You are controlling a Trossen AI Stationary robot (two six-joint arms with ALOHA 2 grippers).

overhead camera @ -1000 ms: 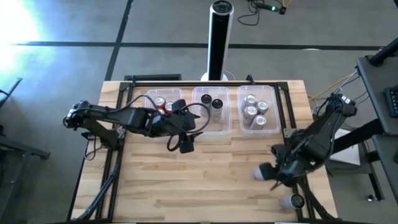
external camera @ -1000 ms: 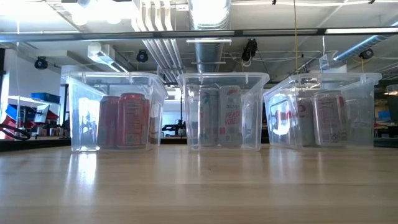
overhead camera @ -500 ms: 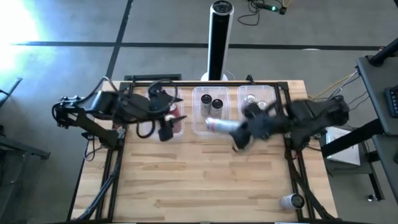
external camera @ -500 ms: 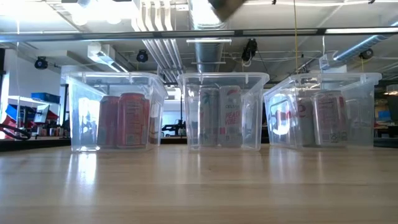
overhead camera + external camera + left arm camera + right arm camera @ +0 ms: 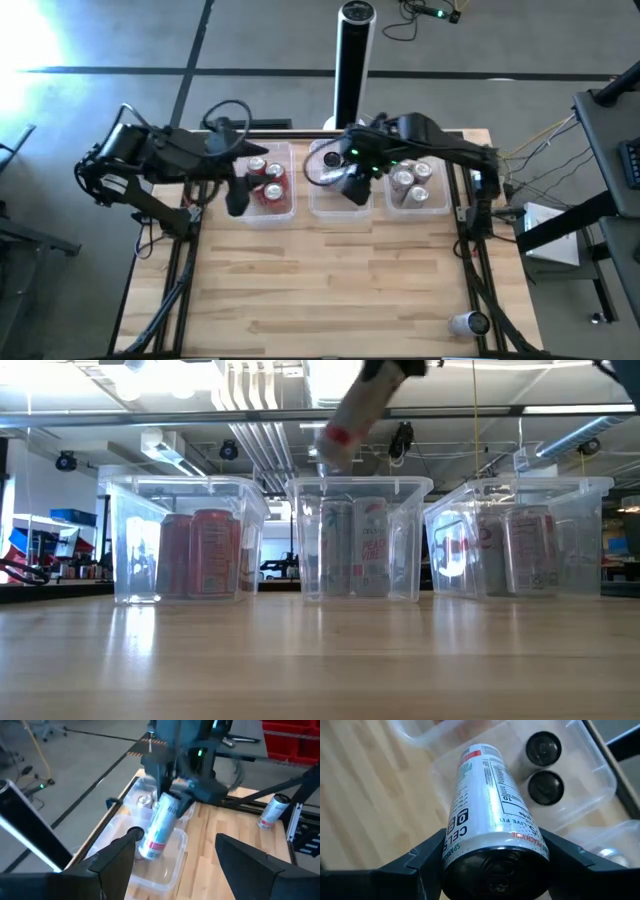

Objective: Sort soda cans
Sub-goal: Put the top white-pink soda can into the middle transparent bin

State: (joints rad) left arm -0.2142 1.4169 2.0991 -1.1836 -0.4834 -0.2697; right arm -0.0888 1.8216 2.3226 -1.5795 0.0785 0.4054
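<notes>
My right gripper (image 5: 350, 182) hangs over the middle clear tub (image 5: 322, 206), shut on a white soda can (image 5: 487, 805). The low view shows this can (image 5: 342, 422) tilted above the tub's rim. Two black-topped cans (image 5: 545, 765) stand inside that tub. Red cans (image 5: 268, 185) fill the left tub and silver cans (image 5: 410, 182) the right one. My left gripper (image 5: 237, 195) is open with nothing in it, above the near left corner of the left tub; its fingers (image 5: 117, 857) frame the scene in the left wrist view. My right gripper pinches the white can's round wall (image 5: 451, 851) between its two fingers, near the can's upper end. The fingers come from above, slanting from the table's right. The can is lifted clear and tilted, its lower end (image 5: 328, 448) toward the middle tub.
One more can (image 5: 465, 323) sits at the table's near right corner. The three tubs stand in a row along the far edge. A black and white pillar (image 5: 352, 60) rises behind the table. The wooden top (image 5: 330, 280) lies bare in front of the tubs.
My right gripper has swung from the table's near right area toward the far edge and left, carrying the white can up over the middle tub. My left gripper has drawn back from the table's middle toward the left and far edge, over the left tub.
</notes>
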